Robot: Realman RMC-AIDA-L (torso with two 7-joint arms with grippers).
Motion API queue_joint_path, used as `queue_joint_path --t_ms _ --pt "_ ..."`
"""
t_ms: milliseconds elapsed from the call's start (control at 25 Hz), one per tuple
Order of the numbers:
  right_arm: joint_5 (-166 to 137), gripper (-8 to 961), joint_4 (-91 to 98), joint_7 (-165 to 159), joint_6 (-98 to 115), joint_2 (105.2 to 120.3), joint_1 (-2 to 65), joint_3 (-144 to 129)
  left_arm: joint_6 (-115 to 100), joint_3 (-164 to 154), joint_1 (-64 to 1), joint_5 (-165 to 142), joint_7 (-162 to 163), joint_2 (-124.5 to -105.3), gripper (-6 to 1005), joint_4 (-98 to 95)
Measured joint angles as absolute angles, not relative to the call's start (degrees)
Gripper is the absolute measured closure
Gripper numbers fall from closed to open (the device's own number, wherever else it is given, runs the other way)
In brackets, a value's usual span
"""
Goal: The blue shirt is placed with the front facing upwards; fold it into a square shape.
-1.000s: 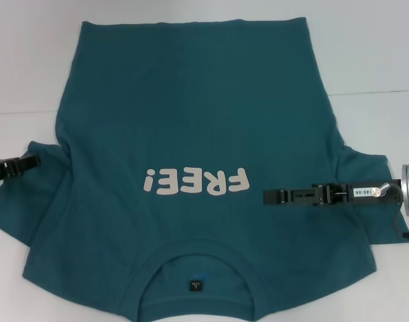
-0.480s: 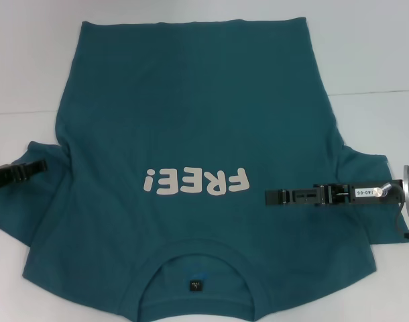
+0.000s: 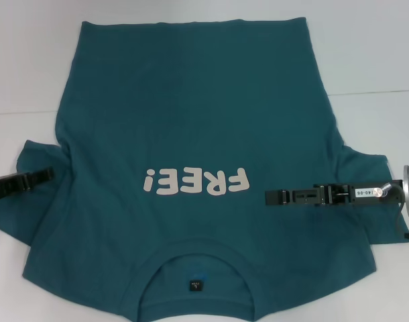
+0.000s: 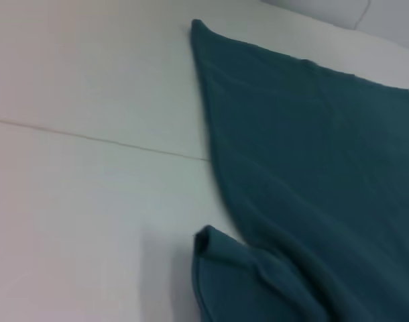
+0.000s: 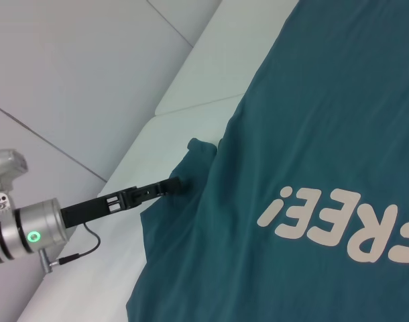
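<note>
The blue shirt (image 3: 191, 121) lies flat on the white table, front up, with the off-white "FREE!" print (image 3: 195, 181) on the chest. The collar (image 3: 194, 258) with its dark label is nearest me. My left gripper (image 3: 49, 174) reaches in from the left at the rumpled left sleeve (image 3: 30, 201). It also shows in the right wrist view (image 5: 176, 183), its tip at the sleeve's fold. The left wrist view shows that sleeve's bunched corner (image 4: 231, 282) and the shirt's side edge. My right gripper (image 3: 270, 197) hovers well above the shirt's right chest, beside the print.
The white table (image 3: 365, 54) has a thin seam (image 3: 372, 92) running across it behind the sleeves. The right sleeve (image 3: 372, 174) spreads out under my right arm. Bare table shows to the left and right of the shirt.
My left gripper has moved right, further in over the left sleeve, and the sleeve's edge has shifted slightly. The right arm has not moved.
</note>
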State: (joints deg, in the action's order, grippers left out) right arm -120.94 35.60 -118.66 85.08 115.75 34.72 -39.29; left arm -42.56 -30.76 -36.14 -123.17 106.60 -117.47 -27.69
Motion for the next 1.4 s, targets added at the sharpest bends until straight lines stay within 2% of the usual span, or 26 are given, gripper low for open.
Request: queue_joint_path --t_ms 400,1000,1400 --pt "-120.9 29 35.6 -118.6 85.0 115.68 34.7 -39.3 -56.1 -30.9 -33.6 -123.2 111.4 -117.53 125 -34.2" --pt "-120.9 28 35.6 -118.6 84.3 115.66 34.7 -39.3 -36.5 -37.5 -35.0 -123.2 110.2 -118.71 126 -33.0" --pt "-120.9 28 35.1 -118.6 84.3 115.58 34.5 -39.3 -33.6 -37.7 -37.4 -123.2 109.9 -118.17 125 -29.6"
